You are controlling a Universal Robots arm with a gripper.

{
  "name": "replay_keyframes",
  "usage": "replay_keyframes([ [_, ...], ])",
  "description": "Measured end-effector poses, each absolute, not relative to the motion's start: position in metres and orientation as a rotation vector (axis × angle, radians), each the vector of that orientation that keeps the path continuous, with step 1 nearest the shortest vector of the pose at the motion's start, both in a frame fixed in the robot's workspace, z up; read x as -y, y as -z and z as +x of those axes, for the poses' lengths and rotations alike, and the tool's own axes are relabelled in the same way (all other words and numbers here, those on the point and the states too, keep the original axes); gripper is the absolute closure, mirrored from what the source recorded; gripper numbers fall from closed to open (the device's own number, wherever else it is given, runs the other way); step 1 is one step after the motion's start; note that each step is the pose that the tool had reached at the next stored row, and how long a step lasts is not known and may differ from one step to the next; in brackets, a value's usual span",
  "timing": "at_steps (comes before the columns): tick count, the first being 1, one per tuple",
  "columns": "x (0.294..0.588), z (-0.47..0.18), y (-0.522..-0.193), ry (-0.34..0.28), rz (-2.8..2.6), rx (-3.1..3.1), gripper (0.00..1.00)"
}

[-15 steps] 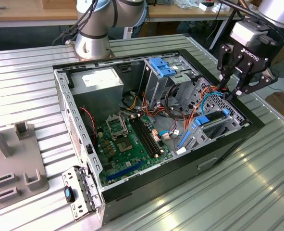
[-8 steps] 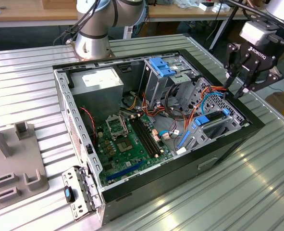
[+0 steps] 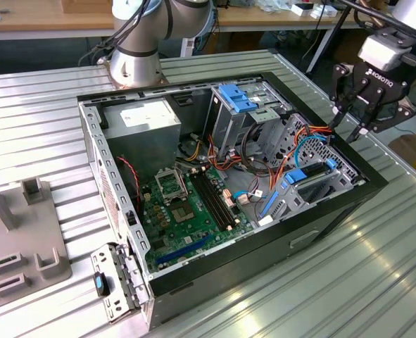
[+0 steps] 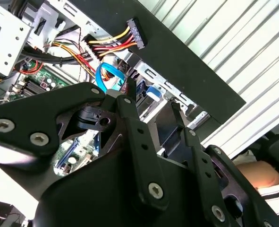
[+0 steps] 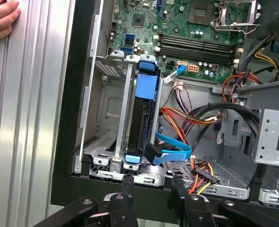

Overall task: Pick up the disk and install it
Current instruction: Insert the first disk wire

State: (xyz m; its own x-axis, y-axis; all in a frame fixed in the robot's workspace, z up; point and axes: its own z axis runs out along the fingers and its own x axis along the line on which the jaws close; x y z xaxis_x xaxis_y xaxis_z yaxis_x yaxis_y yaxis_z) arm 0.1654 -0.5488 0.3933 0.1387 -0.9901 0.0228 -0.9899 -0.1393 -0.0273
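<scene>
**Arm and hand.** The single arm (image 3: 134,56), its silver-grey base standing on the counter (image 3: 376,267) behind an open computer case (image 3: 334,211), reached over to the exterior view's right. The hand (image 3: 352,120) hovered above the case's rim there, its black linked fingers pointing straight down near the drive bays. In both wrist views the two fingertips (image 5: 129,187) stood spread apart, with nothing between them and touching nothing. They were nearest the case wall and the drive cage (image 5: 106,118) just beyond it.

**Materials.** The counter was of ribbed, glossy aluminium slats and the case of matt black sheet metal. The cage was of bare grey steel, folded and perforated. The motherboard (image 5: 196,33) was green, set with long dark slots and a square socket.

**Disk.** The disk (image 5: 138,125), a flat black slab framed by bright blue plastic rails, sat inside the cage, standing on edge between upright metal partitions. Its long axis ran from the case wall beside the hand toward the motherboard, with a broad blue tab at the motherboard end. The black connector of a flat blue data cable (image 5: 174,153) lay at the end nearer the hand, and a wire bundle (image 5: 186,116) of red, yellow and black ran beside it. A person's fingers (image 5: 0,19) rested on the counter outside the case
</scene>
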Motion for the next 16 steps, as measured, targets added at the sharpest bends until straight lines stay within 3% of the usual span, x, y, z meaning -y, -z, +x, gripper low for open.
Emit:
replay_keyframes([
  [16,0.5487,0.1654,-0.3932,0.054,-2.587,-1.764,0.56],
])
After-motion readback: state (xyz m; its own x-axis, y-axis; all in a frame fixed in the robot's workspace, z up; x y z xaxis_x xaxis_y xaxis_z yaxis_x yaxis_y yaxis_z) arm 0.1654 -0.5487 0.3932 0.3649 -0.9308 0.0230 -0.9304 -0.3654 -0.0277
